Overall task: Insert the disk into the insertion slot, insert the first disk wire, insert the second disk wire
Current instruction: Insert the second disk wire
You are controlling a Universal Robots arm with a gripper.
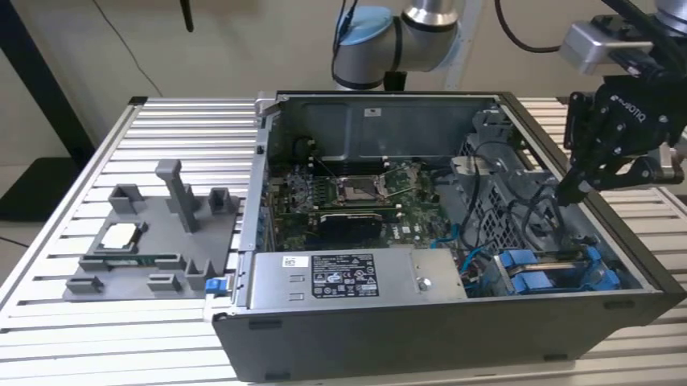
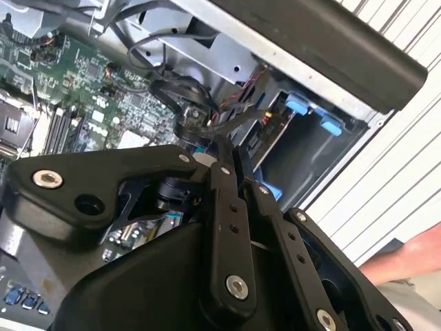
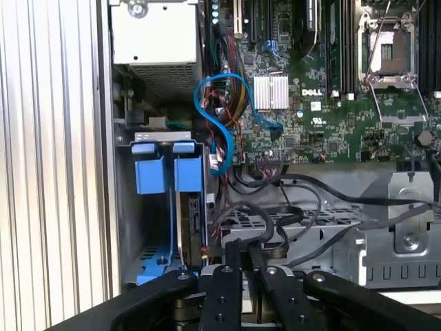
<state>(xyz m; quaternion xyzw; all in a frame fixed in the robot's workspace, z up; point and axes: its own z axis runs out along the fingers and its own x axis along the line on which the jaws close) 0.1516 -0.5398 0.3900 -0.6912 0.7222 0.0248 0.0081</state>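
Person's arm (image 2: 406,265) cut off at the second wrist view's edge; robot arm (image 1: 419,24) cropped above.

A printed black-and-white label (image 1: 341,280) lies on the power supply box (image 1: 424,277), its print too small to read. White lettering marks the gripper (image 1: 565,193) body. A white logo on the motherboard (image 3: 331,131) sits beside the heatsink (image 3: 271,92).
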